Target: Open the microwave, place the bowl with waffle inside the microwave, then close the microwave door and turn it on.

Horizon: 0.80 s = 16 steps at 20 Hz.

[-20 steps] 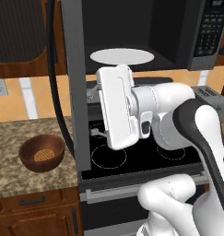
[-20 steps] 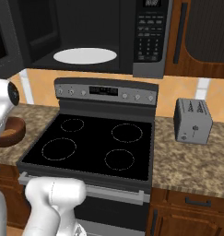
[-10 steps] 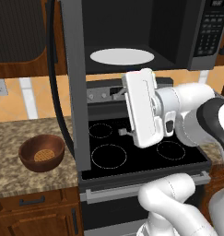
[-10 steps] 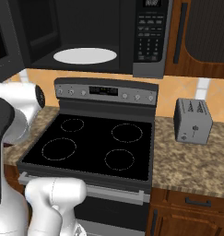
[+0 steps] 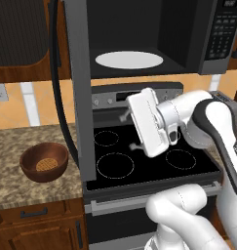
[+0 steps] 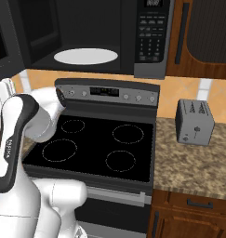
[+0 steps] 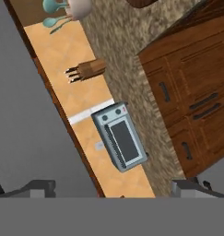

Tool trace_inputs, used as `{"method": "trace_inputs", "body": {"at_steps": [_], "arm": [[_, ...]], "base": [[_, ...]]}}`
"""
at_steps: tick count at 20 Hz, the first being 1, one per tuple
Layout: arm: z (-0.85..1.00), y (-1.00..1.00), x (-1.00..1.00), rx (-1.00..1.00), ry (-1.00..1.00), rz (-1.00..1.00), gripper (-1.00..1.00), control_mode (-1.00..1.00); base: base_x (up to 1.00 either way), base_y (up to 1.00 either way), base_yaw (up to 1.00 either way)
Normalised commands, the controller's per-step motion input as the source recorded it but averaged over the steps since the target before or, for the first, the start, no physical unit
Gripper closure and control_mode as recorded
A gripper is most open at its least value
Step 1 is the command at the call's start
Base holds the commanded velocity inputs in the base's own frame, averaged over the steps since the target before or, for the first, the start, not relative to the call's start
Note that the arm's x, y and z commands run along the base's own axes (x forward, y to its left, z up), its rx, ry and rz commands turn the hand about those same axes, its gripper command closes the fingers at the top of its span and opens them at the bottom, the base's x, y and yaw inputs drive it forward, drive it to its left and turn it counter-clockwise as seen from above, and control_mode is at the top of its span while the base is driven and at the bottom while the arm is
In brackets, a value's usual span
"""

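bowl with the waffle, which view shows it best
The left base view: the bowl sits whole on the granite counter left of the stove, the waffle lying flat inside, nothing covering it. The hand view catches just a brown sliver of its rim at the top edge.

No writing can be made out anywhere. The button panel (image 6: 151, 35) on the large dark grey microwave (image 6: 93, 35) carries rows of pale marks at about 1 o'clock in the right base view, too small to read. The display (image 6: 101, 91) on the black stove's grey back panel (image 6: 107, 93) is a blur.
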Motion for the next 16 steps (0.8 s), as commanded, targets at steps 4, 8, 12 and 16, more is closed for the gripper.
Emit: {"method": "trace_inputs", "body": {"at_steps": [4,8,12,16], "arm": [[-0.53,0.0,0.47,-0.1,0.01,0.0,-1.0,-1.0],[-0.52,0.11,0.56,-0.04,0.0,0.0,-1.0,-1.0],[-0.52,0.23,0.62,0.0,0.0,0.0,-1.0,-1.0],[-0.73,0.09,0.43,-0.03,-0.05,0.01,-1.0,-1.0]], "base": [[0.0,0.0,0.0],[0.0,0.0,0.0],[0.0,0.0,0.0],[0.0,0.0,0.0]]}}
